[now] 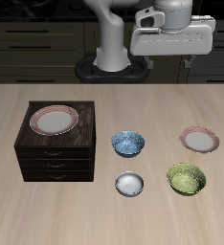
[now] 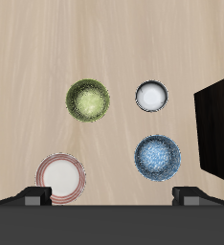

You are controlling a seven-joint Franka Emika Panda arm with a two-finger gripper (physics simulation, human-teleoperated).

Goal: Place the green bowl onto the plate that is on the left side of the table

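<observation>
Behind the tan wood-grain desk [image 1: 18, 206] stand dark cabinets [image 1: 37, 38]. No writing shows. Green bowl [image 1: 187, 178] sits at six o'clock from the plate [image 1: 200, 140], apart. My claw [image 2: 112, 195] hangs empty, fingers spread wide.

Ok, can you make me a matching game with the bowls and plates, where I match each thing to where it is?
Things:
1. green bowl
2. blue patterned bowl
3. white bowl
4. plate on the cabinet

Places:
A. on top of the dark wooden drawers
B. nearest the table's front edge, beside the green bowl
C. just in front of the plate on the table
D. next to the drawers, behind the white bowl

Pairs: 1-C, 2-D, 3-B, 4-A
</observation>
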